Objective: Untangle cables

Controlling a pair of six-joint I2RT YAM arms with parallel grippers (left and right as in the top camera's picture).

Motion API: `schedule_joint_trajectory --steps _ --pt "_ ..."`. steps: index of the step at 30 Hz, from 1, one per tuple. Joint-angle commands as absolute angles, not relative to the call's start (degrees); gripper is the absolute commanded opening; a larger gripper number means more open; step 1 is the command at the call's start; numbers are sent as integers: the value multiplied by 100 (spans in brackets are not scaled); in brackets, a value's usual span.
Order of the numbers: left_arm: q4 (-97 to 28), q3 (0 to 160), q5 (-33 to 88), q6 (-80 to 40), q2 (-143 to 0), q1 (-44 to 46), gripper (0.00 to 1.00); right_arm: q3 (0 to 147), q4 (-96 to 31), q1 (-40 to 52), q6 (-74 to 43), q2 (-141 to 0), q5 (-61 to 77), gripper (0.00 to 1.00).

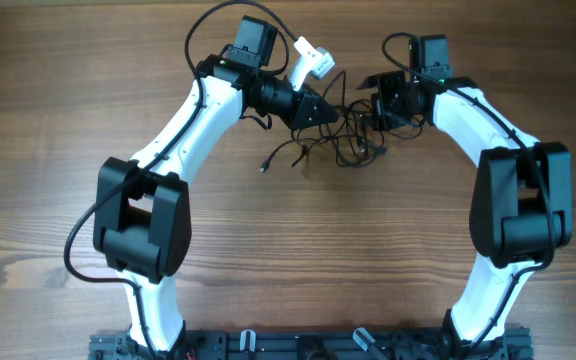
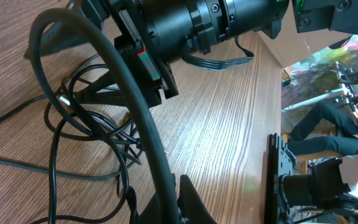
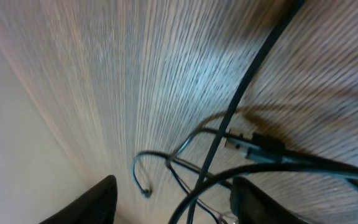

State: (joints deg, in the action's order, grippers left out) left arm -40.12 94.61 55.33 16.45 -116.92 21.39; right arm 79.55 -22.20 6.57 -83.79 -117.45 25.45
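Note:
Thin black cables (image 1: 343, 145) lie in a tangle on the wooden table between my two grippers. One loose plug end (image 1: 265, 166) trails out to the left. My left gripper (image 1: 326, 115) is at the tangle's left side. In the left wrist view its fingers (image 2: 182, 202) are shut on a black cable (image 2: 135, 106) that runs up out of them, with more loops (image 2: 86, 124) behind. My right gripper (image 1: 368, 108) is at the tangle's upper right. Its fingers (image 3: 173, 205) are open, with cable strands (image 3: 229, 143) lying between and beyond them.
A white piece (image 1: 313, 58) sits on top of the left gripper. The right arm's black wrist (image 2: 197, 25) fills the top of the left wrist view. The table's far edge (image 3: 36, 112) is close to the right gripper.

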Motion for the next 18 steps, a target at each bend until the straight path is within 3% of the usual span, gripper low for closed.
schedule_joint_trajectory --steps 1,3,4,5,11,18 --pt "-4016 9472 5544 1758 -11745 2139 4 7979 -2272 652 -8718 -11874 2287 60" --pt "-4018 9472 5544 1758 -11745 2139 4 7979 -2364 657 -8718 -11874 2263 47" --pt "-4016 9472 5544 1758 -11745 2139 4 7979 -2379 657 -8715 -11874 2222 34" --pt "-4021 9472 5544 1758 -11745 2139 4 7979 -2370 657 -8689 -11874 2145 7" --pt "-4104 9472 5454 1756 -11745 2137 4 7981 -2034 464 -7113 -11786 3024 4" --pt "-4147 9472 3815 631 -11745 2137 4 7979 -2051 -32 -4849 -10995 4519 4"
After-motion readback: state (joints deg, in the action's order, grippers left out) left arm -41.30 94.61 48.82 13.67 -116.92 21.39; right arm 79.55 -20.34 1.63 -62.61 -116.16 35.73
